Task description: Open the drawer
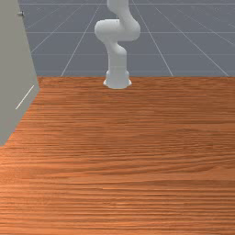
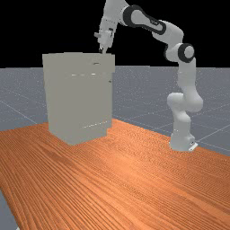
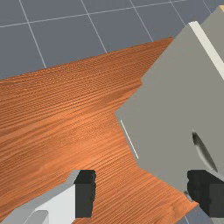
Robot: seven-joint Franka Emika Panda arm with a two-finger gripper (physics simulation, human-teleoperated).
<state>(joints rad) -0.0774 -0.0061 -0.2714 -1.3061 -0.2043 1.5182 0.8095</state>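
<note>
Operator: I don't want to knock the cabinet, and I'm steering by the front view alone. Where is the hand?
Observer: In the far view, the hand is by the top edge of the cabinet, toward the far view's right end of it.
Operator: Understood. Are the fingers open or closed?
Observer: Open: in the wrist view the two fingers stand wide apart.
Operator: And is there something to pull near them?
Observer: Yes, the wrist view shows a curved piece, apparently a handle, on the cabinet, and in that picture it appears right beside one finger.
</note>
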